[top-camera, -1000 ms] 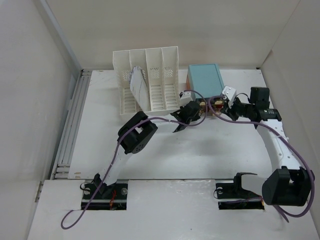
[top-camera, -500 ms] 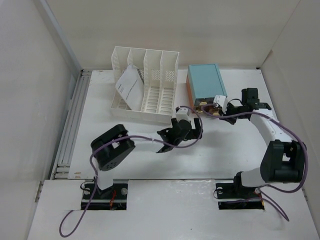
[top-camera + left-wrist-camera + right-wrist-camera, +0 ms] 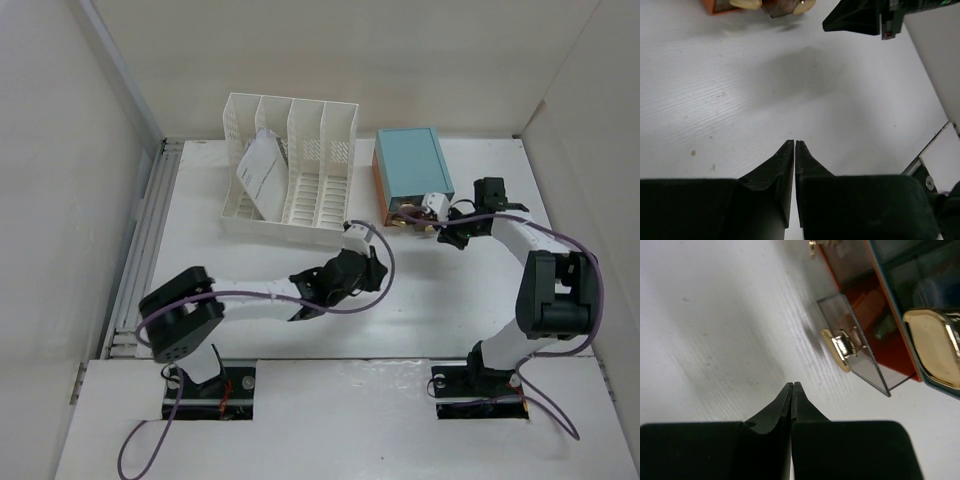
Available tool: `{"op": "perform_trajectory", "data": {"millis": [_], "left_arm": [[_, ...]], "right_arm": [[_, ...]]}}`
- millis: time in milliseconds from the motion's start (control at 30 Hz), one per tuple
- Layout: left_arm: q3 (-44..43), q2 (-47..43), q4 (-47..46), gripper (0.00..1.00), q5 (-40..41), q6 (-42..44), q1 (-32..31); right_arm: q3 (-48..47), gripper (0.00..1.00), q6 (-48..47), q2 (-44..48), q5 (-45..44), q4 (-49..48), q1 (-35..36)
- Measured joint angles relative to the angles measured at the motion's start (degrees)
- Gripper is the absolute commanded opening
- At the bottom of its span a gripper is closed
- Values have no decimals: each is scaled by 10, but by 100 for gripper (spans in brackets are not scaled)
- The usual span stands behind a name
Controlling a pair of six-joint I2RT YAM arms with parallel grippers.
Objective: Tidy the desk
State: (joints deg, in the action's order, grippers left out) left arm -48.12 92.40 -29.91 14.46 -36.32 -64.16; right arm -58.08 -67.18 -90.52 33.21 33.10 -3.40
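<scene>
The desk point(image 3: 220, 270) is a wide white tabletop. My left gripper point(image 3: 376, 263) hovers over its middle, shut and empty; the left wrist view shows the tips point(image 3: 794, 142) pressed together above bare desk point(image 3: 740, 90). My right gripper point(image 3: 439, 239) is shut too, also with nothing in it, just in front of the teal drawer box point(image 3: 410, 165). In the right wrist view its tips point(image 3: 792, 384) sit left of a clear, pulled-out drawer point(image 3: 860, 347) with a gold knob point(image 3: 840, 349).
A white slotted file rack point(image 3: 310, 180) stands at the back left with a sheet of paper point(image 3: 257, 170) leaning in it. A grey metal rail point(image 3: 140, 250) runs along the desk's left edge. Walls close in on three sides.
My left arm has drawn back from the drawer box toward the desk's middle and risen, its jaws closing a little further. The right arm's elbow has swung in, gripper staying by the drawer.
</scene>
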Motion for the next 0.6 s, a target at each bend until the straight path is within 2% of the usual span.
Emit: {"op": "perform_trajectory", "data": {"millis": [267,367,600], "left_arm": [[89,-223,47,3,71,-5,-7],[121,-272,63,3,83,-16,-7],[162,-325,125,4,96,-38,-13]], "right_arm": [[9,0,82,-9,-76,-124,41],[18,0,104,-10,-109,-156,66],[20,0,126,-27,-172,-206,94]]}}
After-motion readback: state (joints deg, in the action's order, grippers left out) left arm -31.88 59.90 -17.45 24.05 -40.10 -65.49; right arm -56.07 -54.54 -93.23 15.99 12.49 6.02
